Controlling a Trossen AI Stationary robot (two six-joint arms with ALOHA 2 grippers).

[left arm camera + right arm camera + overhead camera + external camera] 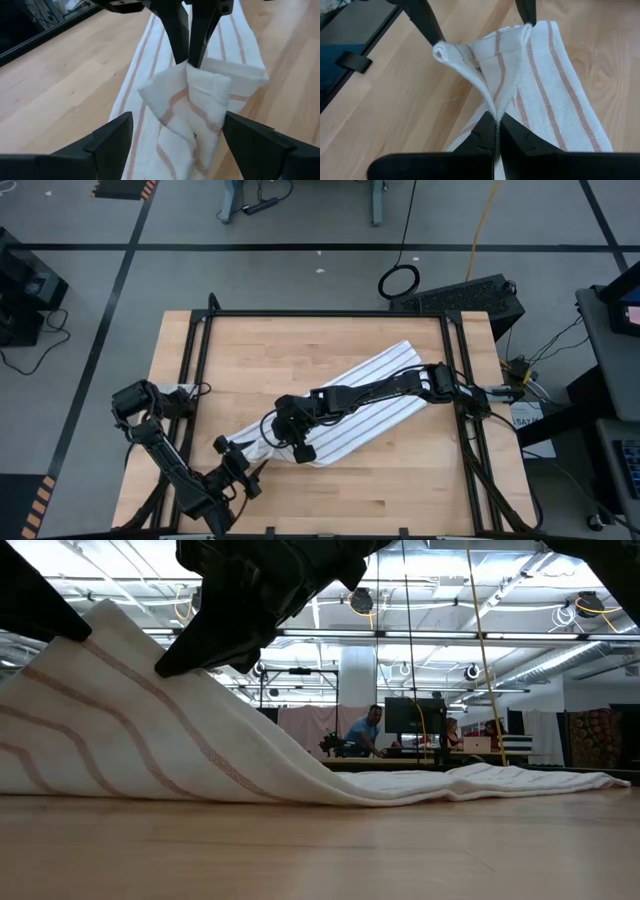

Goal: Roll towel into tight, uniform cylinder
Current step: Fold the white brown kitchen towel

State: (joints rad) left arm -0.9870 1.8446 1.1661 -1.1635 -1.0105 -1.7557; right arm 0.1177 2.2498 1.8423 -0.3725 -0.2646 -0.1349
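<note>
Towel (362, 402), soft and limp, is sagging from its 7 o'clock end, pinched shut in the right tool (297, 442). Left tool (237, 463) is waiting wide open, holding nothing; gripping the edge suits best.

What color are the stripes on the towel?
Reddish-brown thin stripes on the white towel, clearest in the right wrist view.

You are looking at a white towel (365, 402) crossed by thin parallel stripes; they read dark from the high view and reddish-brown up close (540, 75). Under the towel, the table (300, 345) is pale blond wood with a faint grain. Both grippers at the towel, left gripper (177, 137) and right gripper (496, 131), are matte black, like the black frame (330, 313) edging the table.
</note>
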